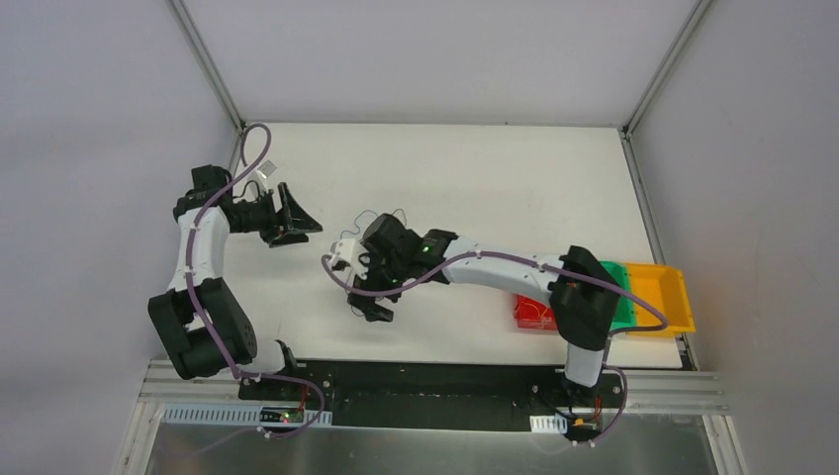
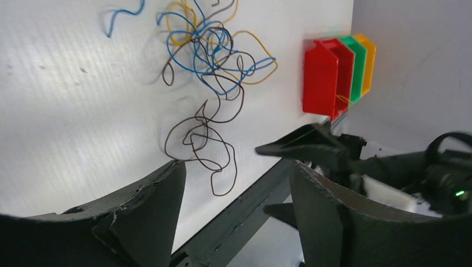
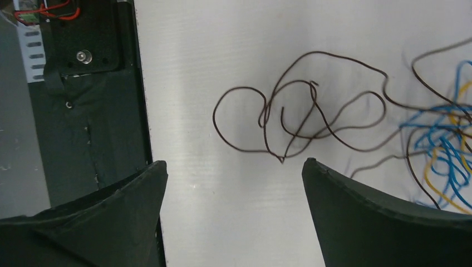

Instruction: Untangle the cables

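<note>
The cables show best in the left wrist view: a tangle of blue, yellow-orange and dark wires (image 2: 214, 53) lies on the white table, with a dark brown wire (image 2: 203, 139) looping out below it. A loose blue wire (image 2: 125, 12) lies apart at the top left. My left gripper (image 2: 235, 167) is open and empty, short of the wires. My right gripper (image 3: 235, 164) is open and empty, with the dark brown loops (image 3: 295, 117) just ahead of its fingertips and blue and yellow wires (image 3: 445, 150) at the right edge. From above, my right gripper (image 1: 361, 285) hides most of the tangle.
Red (image 1: 534, 312), green (image 1: 621, 297) and yellow (image 1: 661, 297) bins stand at the table's near right corner. The black base rail (image 3: 83, 111) runs along the table's near edge. My left gripper (image 1: 292, 223) is over the table's left side.
</note>
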Action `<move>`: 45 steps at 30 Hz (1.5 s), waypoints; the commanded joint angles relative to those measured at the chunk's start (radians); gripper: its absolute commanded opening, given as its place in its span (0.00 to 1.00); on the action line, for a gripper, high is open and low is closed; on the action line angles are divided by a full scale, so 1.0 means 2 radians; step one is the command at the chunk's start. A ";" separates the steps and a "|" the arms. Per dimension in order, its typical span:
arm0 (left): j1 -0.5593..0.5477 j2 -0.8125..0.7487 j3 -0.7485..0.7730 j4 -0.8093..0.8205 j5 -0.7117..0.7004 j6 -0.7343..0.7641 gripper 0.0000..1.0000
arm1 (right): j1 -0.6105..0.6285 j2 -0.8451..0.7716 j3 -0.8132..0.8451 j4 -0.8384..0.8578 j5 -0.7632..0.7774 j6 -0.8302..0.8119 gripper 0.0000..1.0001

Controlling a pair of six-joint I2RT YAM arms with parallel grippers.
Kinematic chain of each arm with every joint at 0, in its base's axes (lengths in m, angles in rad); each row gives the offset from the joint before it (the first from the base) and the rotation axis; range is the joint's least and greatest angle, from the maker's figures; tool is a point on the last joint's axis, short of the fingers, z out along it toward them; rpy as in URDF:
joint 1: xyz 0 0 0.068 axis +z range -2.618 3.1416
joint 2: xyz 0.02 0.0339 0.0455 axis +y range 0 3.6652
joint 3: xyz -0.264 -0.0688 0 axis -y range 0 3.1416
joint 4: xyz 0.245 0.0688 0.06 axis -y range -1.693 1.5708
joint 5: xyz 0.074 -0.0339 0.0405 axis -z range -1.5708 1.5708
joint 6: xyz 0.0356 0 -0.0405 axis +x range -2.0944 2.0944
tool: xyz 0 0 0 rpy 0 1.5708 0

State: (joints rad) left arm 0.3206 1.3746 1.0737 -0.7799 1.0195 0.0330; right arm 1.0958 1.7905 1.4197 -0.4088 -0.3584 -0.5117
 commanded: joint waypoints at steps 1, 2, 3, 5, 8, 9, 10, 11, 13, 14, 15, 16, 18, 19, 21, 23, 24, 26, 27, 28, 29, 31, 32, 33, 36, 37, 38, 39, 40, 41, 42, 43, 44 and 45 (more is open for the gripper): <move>0.043 0.025 0.032 -0.015 0.034 -0.009 0.69 | 0.025 0.051 0.041 0.034 0.034 -0.039 0.96; 0.049 0.028 0.036 -0.015 0.039 -0.010 0.70 | 0.027 0.060 0.044 0.043 0.031 -0.043 0.99; 0.054 0.032 0.040 -0.015 0.043 -0.010 0.70 | 0.029 0.069 0.045 0.051 0.030 -0.051 0.99; 0.059 0.035 0.046 -0.015 0.049 -0.012 0.70 | 0.030 0.091 0.052 0.063 0.032 -0.065 0.99; 0.061 0.036 0.052 -0.015 0.054 -0.013 0.70 | 0.024 0.122 0.066 0.074 0.042 -0.073 0.99; 0.061 0.036 0.053 -0.015 0.055 -0.012 0.70 | 0.021 0.130 0.067 0.082 0.047 -0.077 0.99; 0.062 0.036 0.053 -0.015 0.056 -0.012 0.70 | 0.018 0.139 0.065 0.092 0.056 -0.080 0.99; 0.062 0.035 0.052 -0.015 0.058 -0.012 0.70 | 0.015 0.144 0.064 0.100 0.060 -0.082 0.99; 0.062 0.035 0.050 -0.014 0.060 -0.011 0.70 | 0.005 0.155 0.066 0.105 0.058 -0.080 0.93; 0.062 0.036 0.049 -0.014 0.062 -0.012 0.70 | -0.001 0.160 0.067 0.104 0.055 -0.077 0.87; 0.062 0.038 0.048 -0.015 0.065 -0.012 0.70 | -0.006 0.164 0.069 0.101 0.051 -0.076 0.77; 0.063 0.039 0.049 -0.014 0.067 -0.013 0.70 | -0.011 0.168 0.070 0.095 0.044 -0.076 0.67; 0.063 0.044 0.053 -0.015 0.067 -0.015 0.70 | -0.016 0.169 0.075 0.072 0.015 -0.073 0.46; 0.063 0.045 0.055 -0.015 0.067 -0.015 0.70 | -0.019 0.167 0.083 0.051 -0.008 -0.066 0.36; 0.063 0.046 0.060 -0.015 0.063 -0.015 0.69 | -0.021 0.161 0.117 -0.016 -0.075 -0.052 0.17; 0.063 0.044 0.066 -0.015 0.061 -0.010 0.69 | -0.021 0.148 0.167 -0.089 -0.138 -0.029 0.00; 0.063 0.044 0.068 -0.015 0.061 -0.009 0.69 | -0.021 0.135 0.181 -0.108 -0.164 -0.015 0.00; 0.063 0.045 0.074 -0.014 0.059 -0.009 0.68 | -0.021 0.096 0.195 -0.117 -0.204 0.017 0.00; 0.063 0.046 0.076 -0.015 0.059 -0.011 0.68 | -0.020 0.075 0.200 -0.119 -0.210 0.029 0.00; 0.063 0.046 0.078 -0.014 0.059 -0.012 0.68 | -0.021 0.055 0.204 -0.122 -0.213 0.041 0.00; 0.063 0.047 0.079 -0.014 0.059 -0.014 0.68 | -0.022 0.030 0.210 -0.126 -0.212 0.051 0.00; 0.063 0.046 0.082 -0.013 0.059 -0.014 0.68 | -0.030 -0.003 0.221 -0.137 -0.203 0.067 0.00; 0.063 0.046 0.082 -0.013 0.058 -0.015 0.67 | -0.037 -0.016 0.227 -0.144 -0.199 0.074 0.00; 0.063 0.044 0.082 -0.012 0.058 -0.015 0.68 | -0.046 -0.031 0.232 -0.150 -0.197 0.083 0.00; 0.063 0.035 0.081 -0.011 0.056 -0.014 0.67 | -0.085 -0.076 0.238 -0.149 -0.197 0.132 0.00; 0.063 0.033 0.080 -0.011 0.055 -0.013 0.68 | -0.099 -0.091 0.239 -0.145 -0.197 0.146 0.00; 0.063 0.029 0.079 -0.010 0.055 -0.013 0.68 | -0.111 -0.108 0.238 -0.145 -0.192 0.154 0.00; 0.063 0.027 0.079 -0.009 0.055 -0.013 0.68 | -0.126 -0.125 0.236 -0.147 -0.188 0.161 0.00; 0.063 0.026 0.079 -0.009 0.056 -0.014 0.68 | -0.150 -0.142 0.229 -0.148 -0.186 0.168 0.00; 0.063 0.025 0.079 -0.008 0.056 -0.015 0.68 | -0.162 -0.158 0.224 -0.154 -0.180 0.169 0.00; 0.063 0.023 0.080 -0.009 0.057 -0.015 0.68 | -0.188 -0.173 0.219 -0.168 -0.171 0.164 0.00; 0.063 0.022 0.081 -0.009 0.057 -0.014 0.68 | -0.214 -0.188 0.212 -0.191 -0.160 0.153 0.00; 0.062 0.019 0.081 -0.009 0.056 -0.014 0.68 | -0.240 -0.201 0.200 -0.214 -0.150 0.138 0.00; 0.062 0.017 0.081 -0.009 0.056 -0.015 0.68 | -0.273 -0.217 0.183 -0.242 -0.139 0.120 0.00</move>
State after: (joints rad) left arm 0.4400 1.4616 1.2030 -0.7982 1.1004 0.0067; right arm 0.7036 1.4578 1.8591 -0.7002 -0.7048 -0.2424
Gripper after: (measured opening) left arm 0.677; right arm 0.015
